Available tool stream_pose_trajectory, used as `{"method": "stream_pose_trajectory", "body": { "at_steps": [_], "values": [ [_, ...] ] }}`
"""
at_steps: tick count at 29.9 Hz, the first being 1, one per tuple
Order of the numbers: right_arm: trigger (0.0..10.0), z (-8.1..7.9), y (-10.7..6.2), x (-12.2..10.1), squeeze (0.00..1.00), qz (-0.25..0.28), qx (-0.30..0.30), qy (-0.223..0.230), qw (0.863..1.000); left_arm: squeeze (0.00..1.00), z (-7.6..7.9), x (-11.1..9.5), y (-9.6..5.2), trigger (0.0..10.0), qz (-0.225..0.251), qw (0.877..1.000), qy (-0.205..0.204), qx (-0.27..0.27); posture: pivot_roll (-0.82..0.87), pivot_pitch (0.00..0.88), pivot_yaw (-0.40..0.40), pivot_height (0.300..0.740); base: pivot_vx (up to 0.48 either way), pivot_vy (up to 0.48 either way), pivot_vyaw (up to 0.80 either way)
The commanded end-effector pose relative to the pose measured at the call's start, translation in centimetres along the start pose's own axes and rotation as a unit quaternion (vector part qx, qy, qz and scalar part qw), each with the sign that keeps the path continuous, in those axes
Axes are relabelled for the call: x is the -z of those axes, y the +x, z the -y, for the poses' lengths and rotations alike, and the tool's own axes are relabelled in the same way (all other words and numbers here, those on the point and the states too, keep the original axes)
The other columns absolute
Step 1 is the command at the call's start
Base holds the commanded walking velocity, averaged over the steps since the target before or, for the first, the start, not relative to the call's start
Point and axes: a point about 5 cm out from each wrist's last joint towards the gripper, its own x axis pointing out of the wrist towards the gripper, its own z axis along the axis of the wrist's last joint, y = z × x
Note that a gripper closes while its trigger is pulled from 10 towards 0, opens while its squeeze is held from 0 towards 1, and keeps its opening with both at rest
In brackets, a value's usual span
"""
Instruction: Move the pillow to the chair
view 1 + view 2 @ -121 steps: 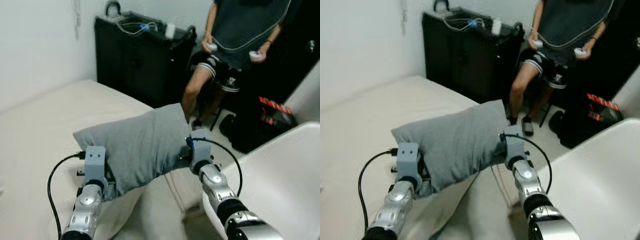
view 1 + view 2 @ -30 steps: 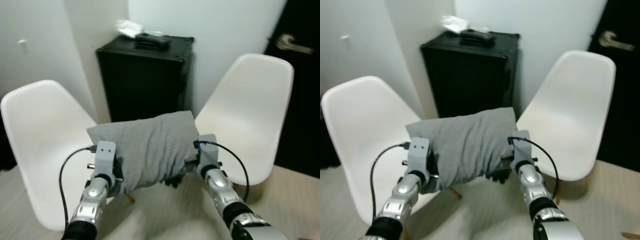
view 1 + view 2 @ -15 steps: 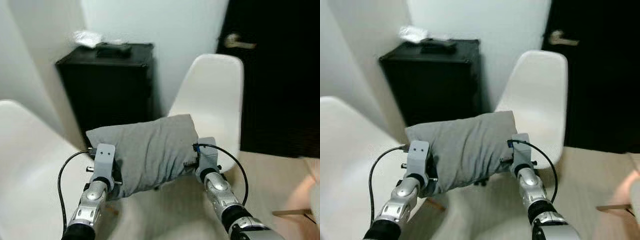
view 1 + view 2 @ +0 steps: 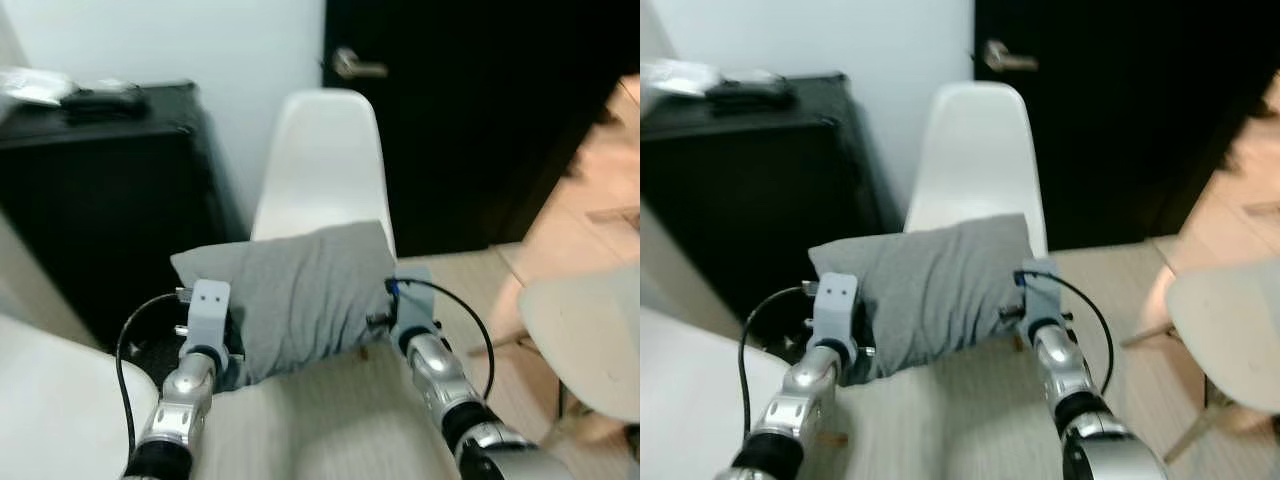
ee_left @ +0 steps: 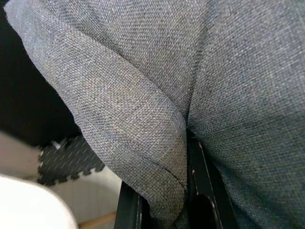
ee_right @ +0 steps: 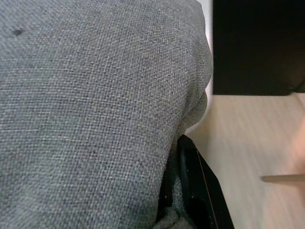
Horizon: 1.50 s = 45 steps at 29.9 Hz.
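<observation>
Two grippers carry the soft grey fabric pillow (image 4: 290, 295) in mid-air: the left gripper (image 4: 222, 352) pinches its 8 o'clock corner, the right gripper (image 4: 382, 322) its 3 o'clock edge, fingers clamped into cloth. It looks light and floppy, so end grips suit it. At 12 o'clock waits a white plastic shell chair (image 4: 325, 165), before a dark door (image 4: 470, 110), over pale wood-look flooring (image 4: 340, 410).

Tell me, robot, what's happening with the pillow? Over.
Left claw and right claw pinching grey pillow, held up between them. White chair dead ahead, seat hidden behind pillow. Nothing seen in between.
</observation>
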Motion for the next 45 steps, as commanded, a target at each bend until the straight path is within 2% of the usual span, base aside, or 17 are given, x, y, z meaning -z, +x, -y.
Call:
{"method": "stream_pose_trajectory", "body": {
  "at_steps": [1, 45],
  "values": [
    [10.0, -1.45, 0.39, -0.77, 0.00, 0.013, -0.033, -0.004, 0.999, 0.00, 1.42, -1.31, 0.33, 10.0, 0.030, 0.999, 0.002, 0.025, -0.01, 0.000, 0.010, 0.721, 0.000, 0.000, -0.80],
    [10.0, -1.18, 0.63, -1.10, 0.00, 0.008, -0.033, 0.003, 0.999, 0.00, 1.33, -1.40, 0.56, 10.0, 0.033, 0.999, -0.005, 0.017, -0.01, 0.000, -0.010, 0.721, 0.000, 0.000, -0.80]
  ]
}}
